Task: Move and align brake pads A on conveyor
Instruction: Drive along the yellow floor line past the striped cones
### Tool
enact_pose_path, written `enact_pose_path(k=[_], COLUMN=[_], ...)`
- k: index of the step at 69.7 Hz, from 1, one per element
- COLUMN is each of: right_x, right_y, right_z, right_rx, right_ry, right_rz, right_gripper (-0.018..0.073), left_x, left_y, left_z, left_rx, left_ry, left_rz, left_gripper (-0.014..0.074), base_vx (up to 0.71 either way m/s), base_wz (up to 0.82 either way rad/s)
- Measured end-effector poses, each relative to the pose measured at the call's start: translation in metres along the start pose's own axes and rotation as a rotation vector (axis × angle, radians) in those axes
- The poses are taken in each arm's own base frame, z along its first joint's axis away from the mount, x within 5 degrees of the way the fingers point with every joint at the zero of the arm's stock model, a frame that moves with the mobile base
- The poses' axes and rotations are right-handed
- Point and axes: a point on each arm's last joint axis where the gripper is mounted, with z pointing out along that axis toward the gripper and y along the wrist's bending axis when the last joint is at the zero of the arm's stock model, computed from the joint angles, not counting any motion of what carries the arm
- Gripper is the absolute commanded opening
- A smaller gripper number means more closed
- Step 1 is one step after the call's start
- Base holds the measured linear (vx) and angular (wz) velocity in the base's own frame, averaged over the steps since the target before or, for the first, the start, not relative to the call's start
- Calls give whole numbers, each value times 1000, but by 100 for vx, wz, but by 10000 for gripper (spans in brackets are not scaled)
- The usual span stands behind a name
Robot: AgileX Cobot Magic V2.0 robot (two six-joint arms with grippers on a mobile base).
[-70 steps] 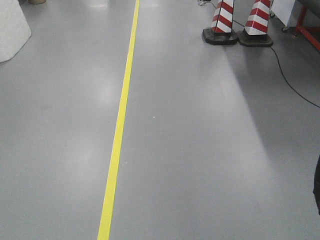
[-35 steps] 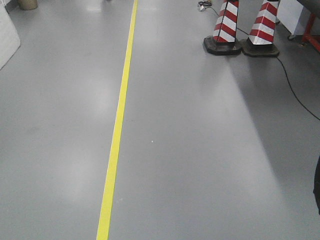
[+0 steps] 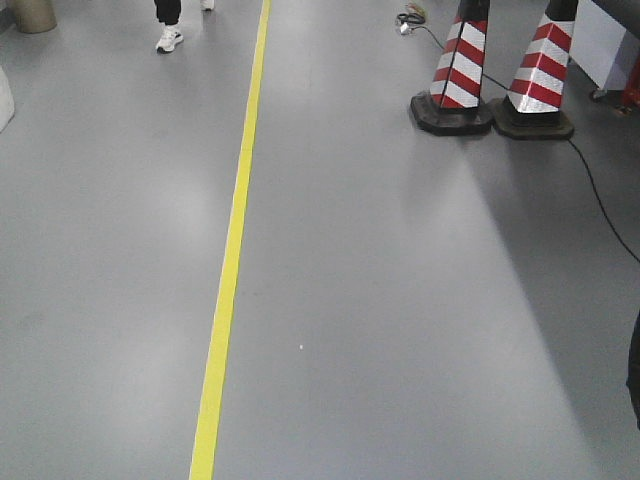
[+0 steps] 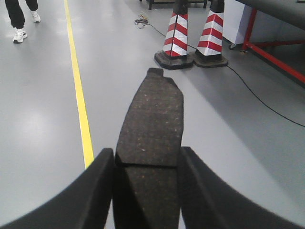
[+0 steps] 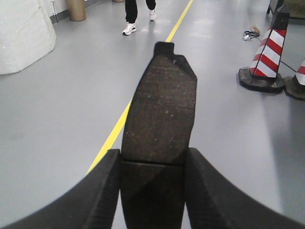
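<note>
Transport is the step in hand: each claw carries 1 pad. The left gripper (image 4: 147,158) is clamped on a dark brake pad (image 4: 151,119), its groove level with the fingertips and its notched end sticking forward; the right gripper (image 5: 152,157) grips a second brake pad (image 5: 161,105) the same way. The conveyor is not in view, only grey floor (image 3: 400,300) with a yellow line (image 3: 228,270), 2 striped cones (image 3: 460,80) and a walker's shoe (image 3: 169,39). Next, I judge, the robot must reach the conveyor before either pad can be laid down and squared. No bins or trays show.

Picture edges crop the brake pad (image 4: 151,114) and person (image 4: 18,19).
</note>
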Motion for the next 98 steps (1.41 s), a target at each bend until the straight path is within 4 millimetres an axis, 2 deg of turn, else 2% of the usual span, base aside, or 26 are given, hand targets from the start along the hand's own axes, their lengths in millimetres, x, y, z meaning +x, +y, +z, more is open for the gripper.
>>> enact_pose_path(k=[98], right_x=[0], right_y=[0], right_z=[0], right_rx=[0], right_ry=[0], right_rz=[0], right_gripper=[111], left_x=[0], left_y=[0], left_z=[0], left_rx=[0], left_ry=[-1], left_rz=[1], left_gripper=[104], base_vx=[53], base_wz=[1])
